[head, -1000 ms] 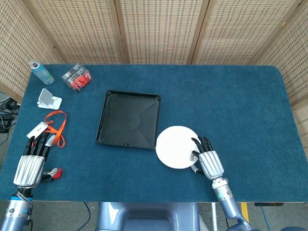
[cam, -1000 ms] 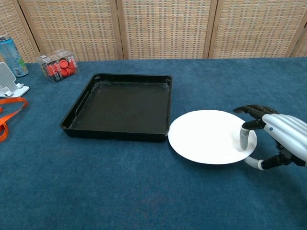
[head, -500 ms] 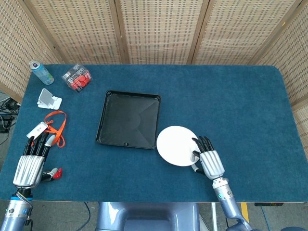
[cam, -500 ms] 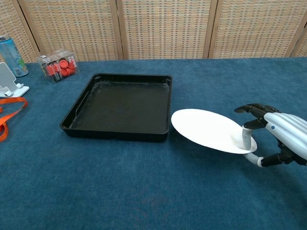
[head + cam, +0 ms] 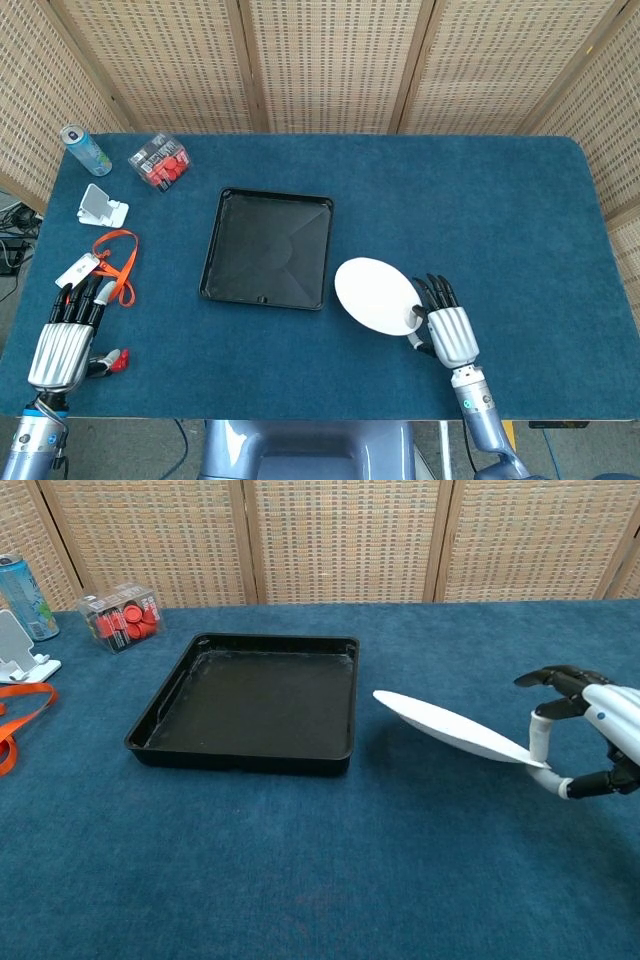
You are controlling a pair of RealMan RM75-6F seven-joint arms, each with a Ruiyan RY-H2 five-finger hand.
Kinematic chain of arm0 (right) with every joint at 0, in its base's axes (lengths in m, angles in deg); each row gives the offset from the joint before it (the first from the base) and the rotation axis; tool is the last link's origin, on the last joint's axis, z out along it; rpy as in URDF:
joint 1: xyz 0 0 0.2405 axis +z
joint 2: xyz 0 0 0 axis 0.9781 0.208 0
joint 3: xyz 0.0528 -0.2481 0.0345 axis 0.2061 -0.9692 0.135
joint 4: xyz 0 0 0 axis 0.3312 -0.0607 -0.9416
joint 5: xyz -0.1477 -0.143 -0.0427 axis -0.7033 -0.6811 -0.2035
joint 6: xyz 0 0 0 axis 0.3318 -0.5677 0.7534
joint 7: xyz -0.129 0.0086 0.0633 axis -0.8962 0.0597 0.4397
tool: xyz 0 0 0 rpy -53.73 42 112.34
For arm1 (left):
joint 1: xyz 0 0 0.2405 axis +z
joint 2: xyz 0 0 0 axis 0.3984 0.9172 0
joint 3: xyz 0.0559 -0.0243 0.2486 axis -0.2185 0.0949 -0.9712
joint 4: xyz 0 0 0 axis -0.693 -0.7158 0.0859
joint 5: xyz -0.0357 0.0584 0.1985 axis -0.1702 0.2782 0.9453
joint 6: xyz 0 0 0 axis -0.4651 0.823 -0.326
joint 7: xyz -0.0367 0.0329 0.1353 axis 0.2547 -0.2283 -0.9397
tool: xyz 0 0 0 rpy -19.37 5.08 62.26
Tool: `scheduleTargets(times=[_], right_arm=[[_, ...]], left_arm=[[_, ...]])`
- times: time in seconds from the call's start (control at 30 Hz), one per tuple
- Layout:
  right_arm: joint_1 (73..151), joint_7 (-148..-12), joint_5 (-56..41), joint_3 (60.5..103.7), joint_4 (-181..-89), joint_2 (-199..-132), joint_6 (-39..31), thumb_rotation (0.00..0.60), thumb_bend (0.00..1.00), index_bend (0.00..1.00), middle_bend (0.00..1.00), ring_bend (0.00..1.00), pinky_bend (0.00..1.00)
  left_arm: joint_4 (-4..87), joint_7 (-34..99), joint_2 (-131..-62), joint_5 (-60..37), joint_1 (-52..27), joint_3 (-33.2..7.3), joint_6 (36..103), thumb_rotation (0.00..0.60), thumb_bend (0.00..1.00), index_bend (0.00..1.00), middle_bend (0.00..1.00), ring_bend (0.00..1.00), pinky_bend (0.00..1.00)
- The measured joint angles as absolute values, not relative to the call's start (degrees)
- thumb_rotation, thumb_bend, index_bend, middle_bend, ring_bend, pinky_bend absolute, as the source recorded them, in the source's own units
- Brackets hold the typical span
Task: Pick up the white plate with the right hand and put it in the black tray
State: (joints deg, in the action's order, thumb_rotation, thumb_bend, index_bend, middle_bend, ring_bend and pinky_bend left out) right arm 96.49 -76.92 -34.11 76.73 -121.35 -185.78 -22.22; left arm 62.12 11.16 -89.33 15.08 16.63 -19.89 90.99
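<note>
My right hand (image 5: 448,330) (image 5: 590,730) pinches the near right rim of the white plate (image 5: 377,295) (image 5: 450,729) between thumb and fingers. The plate hangs tilted above the blue table, its left edge raised and pointing toward the black tray (image 5: 266,248) (image 5: 252,702). The tray lies empty just left of the plate, a small gap between them. My left hand (image 5: 65,340) rests at the table's near left corner with its fingers stretched out and nothing in them.
At the far left stand a drink can (image 5: 85,150) (image 5: 25,597), a clear box of red caps (image 5: 160,162) (image 5: 119,616) and a white stand (image 5: 102,207). An orange lanyard (image 5: 116,262) lies in front of my left hand. Woven screens close the back.
My right hand has lifted the plate off the table and drawn slightly right; the plate went from flat to steeply tilted. The left hand has not moved.
</note>
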Motion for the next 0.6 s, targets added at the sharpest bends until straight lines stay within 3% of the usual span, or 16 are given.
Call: scheduleTargets(times=[0.23, 0.6], right_arm=[[96.82, -76.10, -32.99, 80.55, -121.43, -183.14, -25.18, 0.600, 0.56, 0.67, 0.22, 0.00, 0.00], [97.90, -76.46, -33.50, 81.67, -123.16, -181.05, -26.75, 0.600, 0.56, 0.66, 0.23, 0.00, 0.00]], left_arm=[[62.25, 11.06, -89.30, 14.98, 16.64, -19.84, 90.98, 0.600, 0.00, 0.00, 0.00, 0.00, 0.00], [62.49, 10.81, -89.32, 15.19, 16.67, -19.96, 91.03, 0.600, 0.00, 0.00, 0.00, 0.00, 0.00]])
